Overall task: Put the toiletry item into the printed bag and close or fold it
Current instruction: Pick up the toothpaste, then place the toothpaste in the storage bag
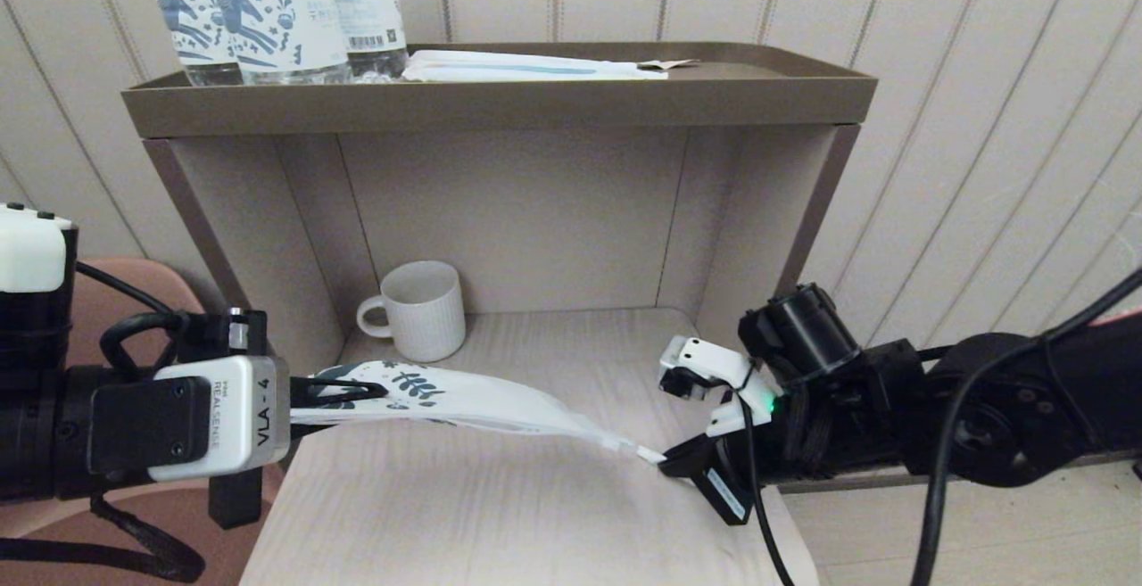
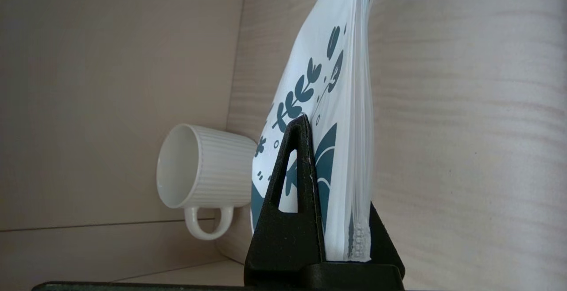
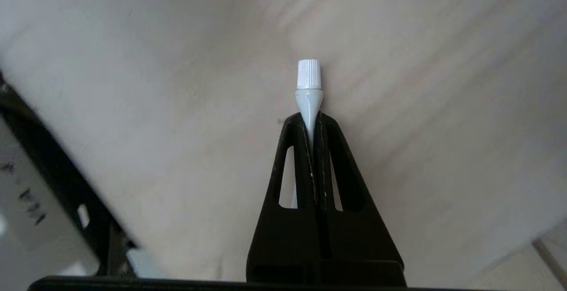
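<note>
My left gripper (image 1: 357,390) (image 2: 341,158) is shut on one end of the printed bag (image 1: 464,399) (image 2: 310,83), a white pouch with dark teal leaves and shapes. It holds the bag above the pale wooden table (image 1: 500,515); the zip edge (image 2: 361,149) runs along one side. The bag's far end sags toward my right gripper (image 1: 671,466) (image 3: 313,120). That gripper is shut on the toiletry item (image 1: 649,455) (image 3: 308,87), a small white tube with a ribbed cap. The cap sticks out past the fingertips, right at the bag's drooping end.
A white ribbed mug (image 1: 419,309) (image 2: 199,167) stands at the back left of the brown cubby. On the shelf tray (image 1: 500,104) above stand clear bottles with horse-print labels (image 1: 268,15) and a long flat white packet with a blue stripe (image 1: 535,67). A pink chair (image 1: 134,292) is at left.
</note>
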{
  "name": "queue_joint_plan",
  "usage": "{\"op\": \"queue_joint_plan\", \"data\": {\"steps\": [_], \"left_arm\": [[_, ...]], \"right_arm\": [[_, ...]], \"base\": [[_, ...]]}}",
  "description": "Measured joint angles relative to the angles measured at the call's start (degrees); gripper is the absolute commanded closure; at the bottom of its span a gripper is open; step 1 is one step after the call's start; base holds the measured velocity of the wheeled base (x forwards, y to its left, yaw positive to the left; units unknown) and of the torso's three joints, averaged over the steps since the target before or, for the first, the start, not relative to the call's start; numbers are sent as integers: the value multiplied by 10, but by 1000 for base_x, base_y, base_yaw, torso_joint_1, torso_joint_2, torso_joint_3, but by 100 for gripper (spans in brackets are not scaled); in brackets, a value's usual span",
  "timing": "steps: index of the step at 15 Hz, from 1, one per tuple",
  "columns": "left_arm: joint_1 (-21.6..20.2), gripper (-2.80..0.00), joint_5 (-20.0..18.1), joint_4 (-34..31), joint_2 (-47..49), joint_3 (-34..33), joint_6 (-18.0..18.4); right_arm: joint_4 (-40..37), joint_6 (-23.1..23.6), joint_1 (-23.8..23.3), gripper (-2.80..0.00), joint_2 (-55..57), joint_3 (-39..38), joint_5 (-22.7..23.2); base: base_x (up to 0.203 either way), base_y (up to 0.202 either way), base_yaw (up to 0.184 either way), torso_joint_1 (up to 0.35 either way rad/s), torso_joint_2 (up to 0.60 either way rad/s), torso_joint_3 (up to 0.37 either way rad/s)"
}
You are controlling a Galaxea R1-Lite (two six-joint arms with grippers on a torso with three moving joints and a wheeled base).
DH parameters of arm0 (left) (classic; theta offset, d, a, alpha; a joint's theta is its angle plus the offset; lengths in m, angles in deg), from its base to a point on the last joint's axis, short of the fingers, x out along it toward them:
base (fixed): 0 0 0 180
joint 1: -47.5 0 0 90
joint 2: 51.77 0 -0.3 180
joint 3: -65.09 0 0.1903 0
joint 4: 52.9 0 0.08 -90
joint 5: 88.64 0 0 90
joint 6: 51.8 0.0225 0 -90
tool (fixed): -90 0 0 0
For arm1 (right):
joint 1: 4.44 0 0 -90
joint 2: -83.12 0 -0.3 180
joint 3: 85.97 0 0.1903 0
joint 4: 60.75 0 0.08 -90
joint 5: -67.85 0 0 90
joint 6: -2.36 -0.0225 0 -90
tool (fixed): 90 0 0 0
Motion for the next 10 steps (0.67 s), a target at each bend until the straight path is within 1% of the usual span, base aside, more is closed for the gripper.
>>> {"op": "queue_joint_plan", "data": {"steps": [5, 8, 10], "left_arm": [[2, 0, 4, 1, 12, 0, 3], [22, 0, 7, 2, 27, 8, 4], [38, 0, 20, 0, 41, 21, 2]], "right_arm": [[-14, 0, -5, 0, -63, 9, -2], [-65, -1, -1, 0, -121, 38, 1], [-91, -1, 9, 0, -144, 79, 3]], "base": [[0, 0, 0, 0, 0, 0], [0, 0, 0, 0, 0, 0], [0, 0, 0, 0, 0, 0]]}}
